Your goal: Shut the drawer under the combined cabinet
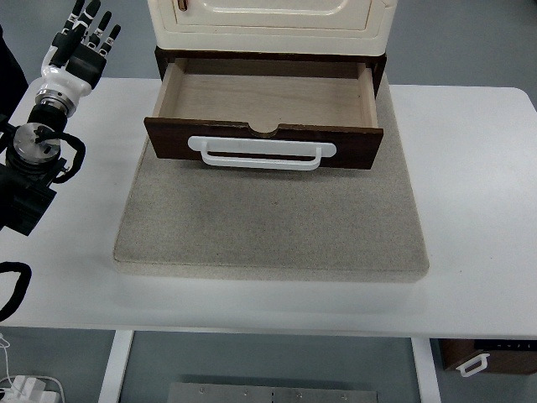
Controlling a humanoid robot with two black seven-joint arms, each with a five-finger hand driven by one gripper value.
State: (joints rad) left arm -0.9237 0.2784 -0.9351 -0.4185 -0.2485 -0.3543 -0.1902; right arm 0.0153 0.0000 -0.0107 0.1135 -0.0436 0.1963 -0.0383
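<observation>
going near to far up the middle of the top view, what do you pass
Bare white tabletop edge → flat grey stone-like slab → white bar handle on the dark brown drawer front → open drawer's pale wooden inside → cream cabinet body.
</observation>
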